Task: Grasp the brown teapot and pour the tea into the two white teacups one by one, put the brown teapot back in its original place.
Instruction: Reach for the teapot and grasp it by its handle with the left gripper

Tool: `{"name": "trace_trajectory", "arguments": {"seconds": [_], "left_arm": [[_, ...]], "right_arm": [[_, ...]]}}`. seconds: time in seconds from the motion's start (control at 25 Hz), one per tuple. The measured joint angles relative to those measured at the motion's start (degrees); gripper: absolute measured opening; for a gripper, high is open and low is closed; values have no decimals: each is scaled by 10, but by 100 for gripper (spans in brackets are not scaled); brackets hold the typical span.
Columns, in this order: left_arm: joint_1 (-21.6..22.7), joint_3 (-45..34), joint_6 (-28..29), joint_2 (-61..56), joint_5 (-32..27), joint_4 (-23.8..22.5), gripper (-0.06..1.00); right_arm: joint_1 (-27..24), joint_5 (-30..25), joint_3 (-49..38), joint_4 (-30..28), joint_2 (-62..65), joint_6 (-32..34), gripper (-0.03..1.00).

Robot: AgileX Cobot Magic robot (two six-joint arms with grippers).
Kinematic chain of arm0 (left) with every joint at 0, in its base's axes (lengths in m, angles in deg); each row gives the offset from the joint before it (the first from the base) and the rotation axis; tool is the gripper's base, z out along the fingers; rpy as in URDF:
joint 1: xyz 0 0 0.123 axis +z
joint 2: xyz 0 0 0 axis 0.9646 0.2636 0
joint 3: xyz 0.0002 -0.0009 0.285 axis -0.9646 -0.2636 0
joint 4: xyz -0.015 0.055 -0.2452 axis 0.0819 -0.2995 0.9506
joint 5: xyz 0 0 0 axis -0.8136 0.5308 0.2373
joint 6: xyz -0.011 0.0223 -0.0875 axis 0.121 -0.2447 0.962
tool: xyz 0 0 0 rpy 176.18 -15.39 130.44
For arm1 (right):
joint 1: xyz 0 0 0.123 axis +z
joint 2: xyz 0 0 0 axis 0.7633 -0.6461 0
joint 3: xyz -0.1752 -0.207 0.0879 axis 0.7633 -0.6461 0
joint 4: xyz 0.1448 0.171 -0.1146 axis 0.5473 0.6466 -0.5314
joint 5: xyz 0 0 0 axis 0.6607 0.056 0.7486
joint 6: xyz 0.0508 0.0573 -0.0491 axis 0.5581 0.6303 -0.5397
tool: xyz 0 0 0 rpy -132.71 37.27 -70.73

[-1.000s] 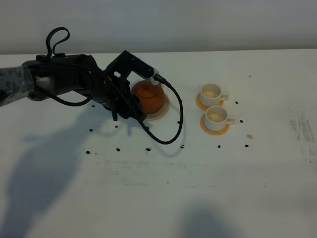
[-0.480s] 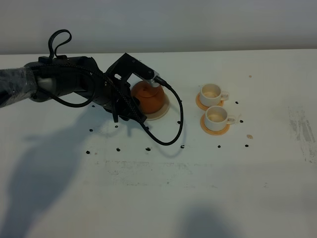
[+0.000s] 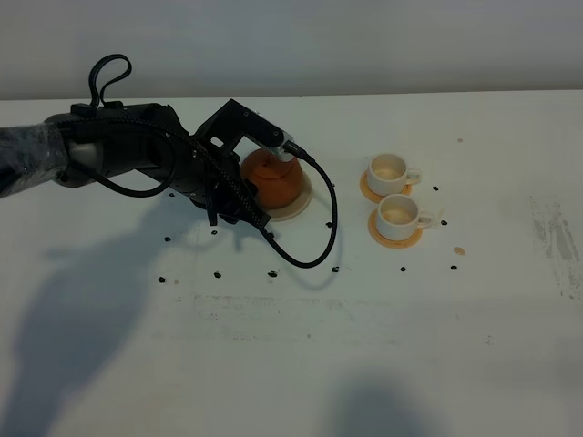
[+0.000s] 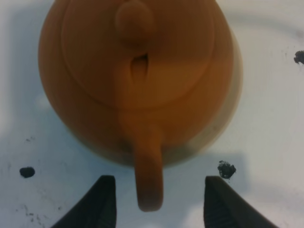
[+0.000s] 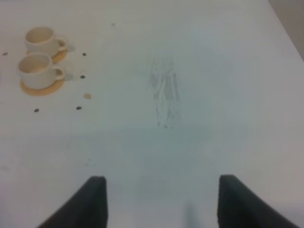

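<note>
The brown teapot (image 3: 275, 177) stands upright on its beige saucer (image 3: 297, 210) left of the table's middle. My left gripper (image 4: 159, 180) is open at the teapot's (image 4: 137, 71) loop handle. The handle sits between the fingers (image 4: 104, 199) with a gap on each side. In the exterior view the left arm hides that gripper. The two white teacups (image 3: 390, 169) (image 3: 398, 212) stand on orange-tan coasters (image 3: 396, 234) to the right of the teapot. The right wrist view shows both cups (image 5: 41, 39) (image 5: 36, 66) far off. My right gripper (image 5: 162, 178) hangs open over bare table, holding nothing.
Small dark specks (image 3: 271, 273) lie scattered on the white table (image 3: 291, 364) around the teapot and cups. A black cable (image 3: 310, 246) loops from the left arm down in front of the saucer. Scuff marks (image 3: 556, 241) show near the right edge.
The left arm shifted very slightly a second ago and has held still since. The teapot and cups have not moved.
</note>
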Motion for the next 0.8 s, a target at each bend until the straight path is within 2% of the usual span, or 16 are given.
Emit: {"name": "trace_trajectory", "arguments": {"seconds": [0.8], "left_arm": [[0,16,0,0,-9,-5,41]], "right_arm": [[0,0,0,0,0,0,49]]}}
